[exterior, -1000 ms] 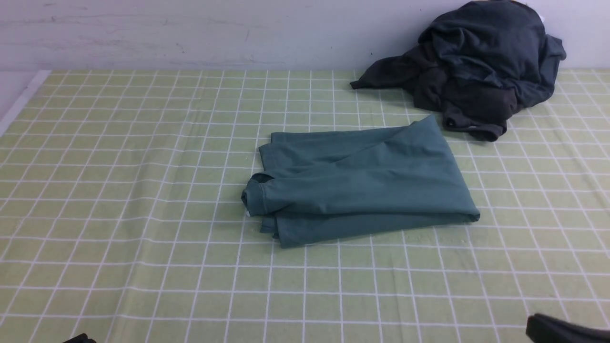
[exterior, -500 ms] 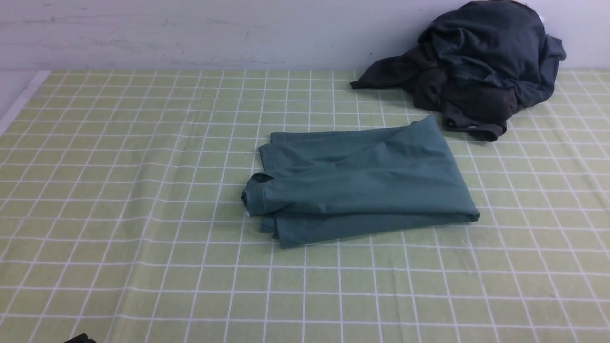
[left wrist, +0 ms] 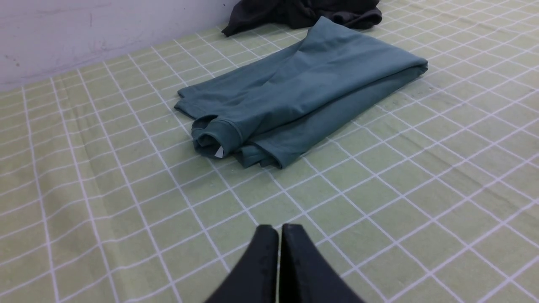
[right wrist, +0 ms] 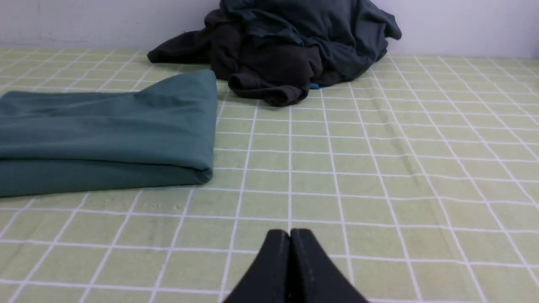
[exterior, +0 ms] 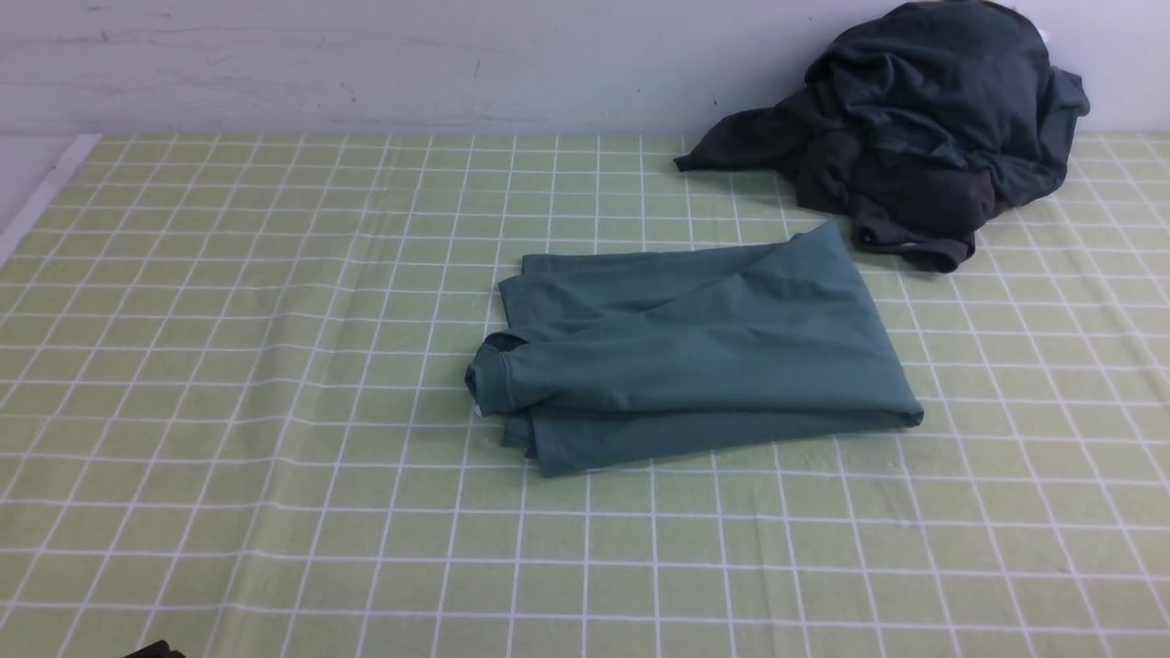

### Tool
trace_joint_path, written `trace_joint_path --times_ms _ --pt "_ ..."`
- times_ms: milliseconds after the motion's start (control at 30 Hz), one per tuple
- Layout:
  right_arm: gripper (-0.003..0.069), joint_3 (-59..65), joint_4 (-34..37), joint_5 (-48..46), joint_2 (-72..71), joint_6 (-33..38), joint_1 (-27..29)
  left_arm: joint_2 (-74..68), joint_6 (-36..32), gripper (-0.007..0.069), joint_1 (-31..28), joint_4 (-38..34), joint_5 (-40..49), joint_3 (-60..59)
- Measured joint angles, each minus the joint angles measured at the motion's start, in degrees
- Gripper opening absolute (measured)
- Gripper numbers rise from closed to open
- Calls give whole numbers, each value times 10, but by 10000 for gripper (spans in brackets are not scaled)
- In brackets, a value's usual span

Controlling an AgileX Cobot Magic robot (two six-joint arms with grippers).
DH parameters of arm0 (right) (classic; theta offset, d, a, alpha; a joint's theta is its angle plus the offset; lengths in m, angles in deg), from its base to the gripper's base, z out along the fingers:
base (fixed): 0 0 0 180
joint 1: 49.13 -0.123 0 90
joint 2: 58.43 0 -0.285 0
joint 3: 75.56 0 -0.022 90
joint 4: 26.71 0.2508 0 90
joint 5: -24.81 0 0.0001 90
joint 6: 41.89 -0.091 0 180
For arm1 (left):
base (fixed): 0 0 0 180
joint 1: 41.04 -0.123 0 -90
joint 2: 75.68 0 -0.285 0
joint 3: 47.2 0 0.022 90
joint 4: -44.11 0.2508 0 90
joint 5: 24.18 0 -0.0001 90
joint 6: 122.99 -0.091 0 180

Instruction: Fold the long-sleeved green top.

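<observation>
The green long-sleeved top (exterior: 695, 352) lies folded into a compact slab in the middle of the checked cloth, its rolled neck end with a white label toward the left (left wrist: 214, 143). It also shows in the right wrist view (right wrist: 105, 130). My left gripper (left wrist: 279, 228) is shut and empty, hovering well short of the top's neck end. Just as far back on the near right side, my right gripper (right wrist: 289, 232) is shut with nothing in it. In the front view only a dark sliver of the left arm (exterior: 155, 651) shows at the bottom edge.
A heap of dark charcoal-grey garments (exterior: 923, 128) lies against the wall at the back right, one cuff reaching close to the top's far corner (right wrist: 269, 94). The green-and-white checked cloth (exterior: 274, 366) covers the table; its left edge (exterior: 37, 201) meets a pale border.
The right arm's dark tip, seen at the bottom right corner a second ago, has withdrawn out of the front view. The top has not moved.
</observation>
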Motion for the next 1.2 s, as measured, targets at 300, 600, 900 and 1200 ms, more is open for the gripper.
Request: trace_joint_path --times_ms 300,600,900,1200 --pt "-11 -1 5 -5 0 30 1 0 0 -3 0 0 0 0" --pt "-11 -1 5 -5 0 30 1 0 0 -3 0 0 0 0" --pt "-12 -1 6 -5 0 30 1 3 0 -3 0 -2 -6 -7" --pt "-13 -1 6 -6 0 30 1 48 82 -3 -13 141 -131 -115"
